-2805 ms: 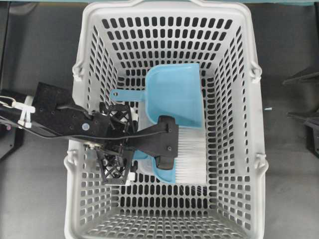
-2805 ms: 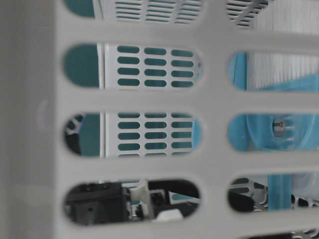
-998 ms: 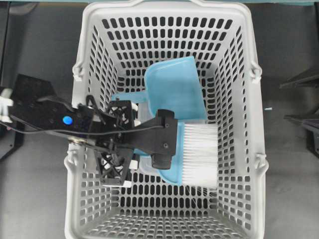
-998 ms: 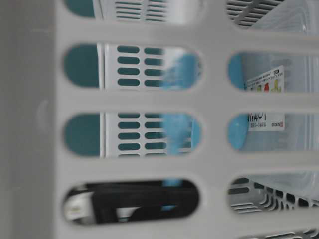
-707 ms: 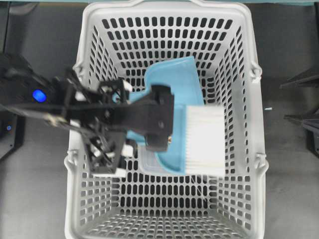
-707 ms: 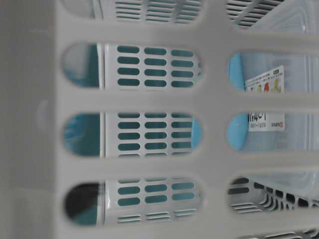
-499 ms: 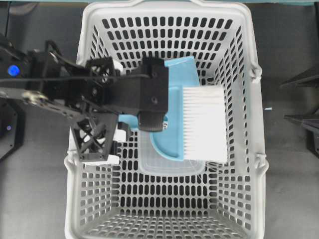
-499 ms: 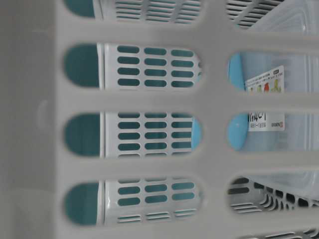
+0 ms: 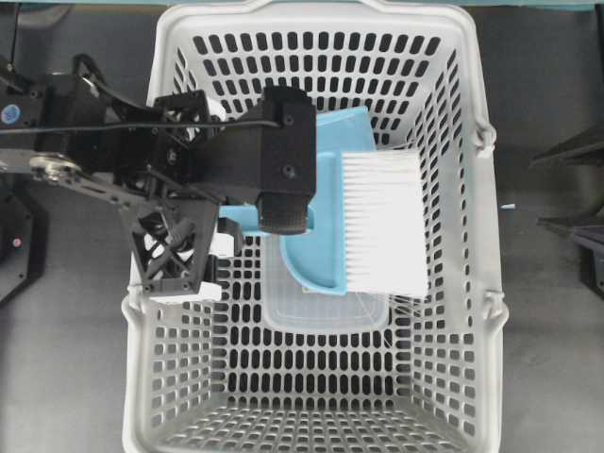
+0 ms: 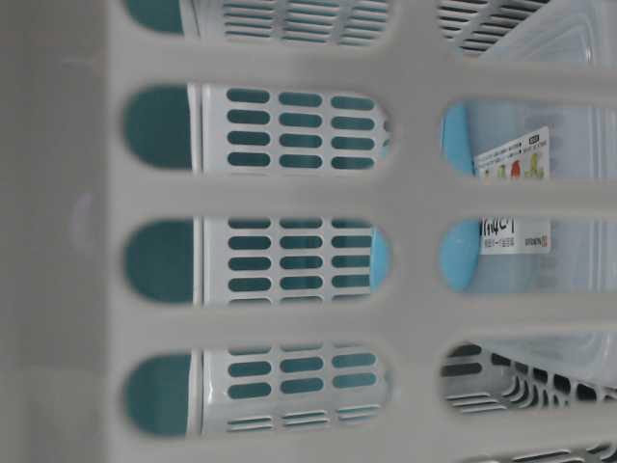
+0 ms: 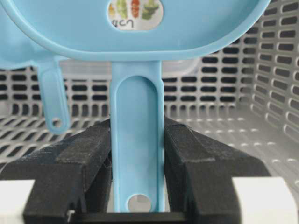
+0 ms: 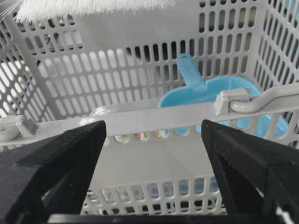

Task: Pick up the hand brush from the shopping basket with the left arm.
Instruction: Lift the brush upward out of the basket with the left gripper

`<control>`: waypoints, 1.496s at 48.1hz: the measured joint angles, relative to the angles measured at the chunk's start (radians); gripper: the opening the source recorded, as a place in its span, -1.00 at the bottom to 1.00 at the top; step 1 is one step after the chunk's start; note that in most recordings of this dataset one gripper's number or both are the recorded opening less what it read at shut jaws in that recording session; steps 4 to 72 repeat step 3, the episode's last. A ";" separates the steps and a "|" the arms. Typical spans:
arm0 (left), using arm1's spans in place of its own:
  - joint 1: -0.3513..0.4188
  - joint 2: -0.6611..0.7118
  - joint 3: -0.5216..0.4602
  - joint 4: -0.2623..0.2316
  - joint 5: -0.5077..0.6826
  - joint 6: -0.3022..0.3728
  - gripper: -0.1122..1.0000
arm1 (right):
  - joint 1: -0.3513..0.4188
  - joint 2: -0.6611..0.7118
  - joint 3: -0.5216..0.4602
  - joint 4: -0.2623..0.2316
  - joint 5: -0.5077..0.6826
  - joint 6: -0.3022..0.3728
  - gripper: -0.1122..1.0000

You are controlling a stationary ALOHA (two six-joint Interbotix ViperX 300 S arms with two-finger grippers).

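Light blue hand brush (image 9: 380, 225) held aloft over the middle of the shopping basket (image 9: 491, 236), clear of the perforated floor. White bristles fanned toward the basket's right wall in the overhead view, thin handle pointing toward its left wall. Seen from the left wrist as a broad blue head (image 11: 135, 28) with a printed label showing through an oval hole, the handle running down to a round hole at its end. Seen from the right wrist only as a fringe of white bristles (image 12: 93, 7) at the top edge, above the basket's near rim (image 12: 163, 119).

Left gripper (image 11: 138, 140) pinching that handle, one black finger (image 11: 88, 154) pressed against each side of it. From overhead, a black block (image 9: 286, 160) reaching in over the basket's left wall.

Under the brush, on the basket floor: matching blue dustpan (image 9: 344, 127), scoop toward the basket's far wall, its own holed handle (image 11: 53, 98) pointing toward the left wall. Beside it, toward the near wall, a clear plastic container (image 9: 326, 316) with a label (image 10: 516, 193), glimpsed through the wall slots in the table-level view.

Right gripper (image 12: 154, 140) outside the basket's right wall, fingers spread wide, nothing between them.
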 measured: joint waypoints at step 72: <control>0.000 0.000 0.000 -0.002 0.000 0.000 -0.30 | 0.000 0.000 0.000 0.000 0.000 0.000 0.62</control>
